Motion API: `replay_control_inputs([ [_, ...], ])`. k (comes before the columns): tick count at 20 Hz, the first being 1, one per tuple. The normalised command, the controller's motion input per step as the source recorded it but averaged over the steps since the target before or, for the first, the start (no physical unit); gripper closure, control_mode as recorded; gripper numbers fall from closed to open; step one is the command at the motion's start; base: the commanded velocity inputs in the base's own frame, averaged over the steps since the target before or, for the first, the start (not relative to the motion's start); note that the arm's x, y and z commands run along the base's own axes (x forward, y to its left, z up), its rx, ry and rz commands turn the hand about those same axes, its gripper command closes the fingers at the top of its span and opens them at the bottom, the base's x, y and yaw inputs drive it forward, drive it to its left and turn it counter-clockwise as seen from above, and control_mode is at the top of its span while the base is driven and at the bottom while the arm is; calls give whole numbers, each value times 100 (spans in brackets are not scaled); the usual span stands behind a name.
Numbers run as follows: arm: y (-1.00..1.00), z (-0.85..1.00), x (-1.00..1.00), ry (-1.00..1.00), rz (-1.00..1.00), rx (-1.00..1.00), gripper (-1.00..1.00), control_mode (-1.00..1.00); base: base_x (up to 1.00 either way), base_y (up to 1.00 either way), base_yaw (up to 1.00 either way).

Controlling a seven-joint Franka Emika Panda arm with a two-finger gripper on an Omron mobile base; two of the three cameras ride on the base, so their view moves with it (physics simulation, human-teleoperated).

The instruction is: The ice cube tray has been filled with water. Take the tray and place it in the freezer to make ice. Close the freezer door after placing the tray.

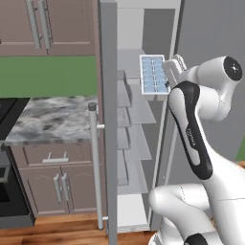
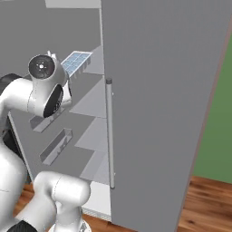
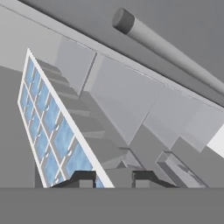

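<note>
While thin dark fingers (image 3: 113, 178) clamp its edge, the flat white gridded ice cube tray (image 1: 154, 74) hangs in front of the grey shelved freezer (image 1: 136, 124).

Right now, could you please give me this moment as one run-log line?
hand: shut on tray | tray: raised in front of open freezer | door: open

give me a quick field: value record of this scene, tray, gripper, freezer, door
ice cube tray: held up in the air at the freezer opening, tilted
water: pale blue in the tray's cells
gripper: shut on the ice cube tray's near edge
freezer: open, stacked pale grey shelves
freezer door: swung wide open, bar handle toward the camera
step state: tray not yet set on a shelf; door still to be closed
</note>
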Motion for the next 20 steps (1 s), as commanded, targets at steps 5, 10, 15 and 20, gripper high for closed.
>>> replay_control_inputs([
  [5, 0, 8, 44, 0, 0, 0, 100, -100, 0, 0, 0],
  [10, 0, 4, 43, 0, -2, 0, 100, -100, 0, 0, 0],
  [15, 0, 1, 46, 0, -5, 0, 100, -100, 0, 0, 0],
  [20, 0, 0, 51, 0, -7, -1, 100, -100, 0, 0, 0],
])
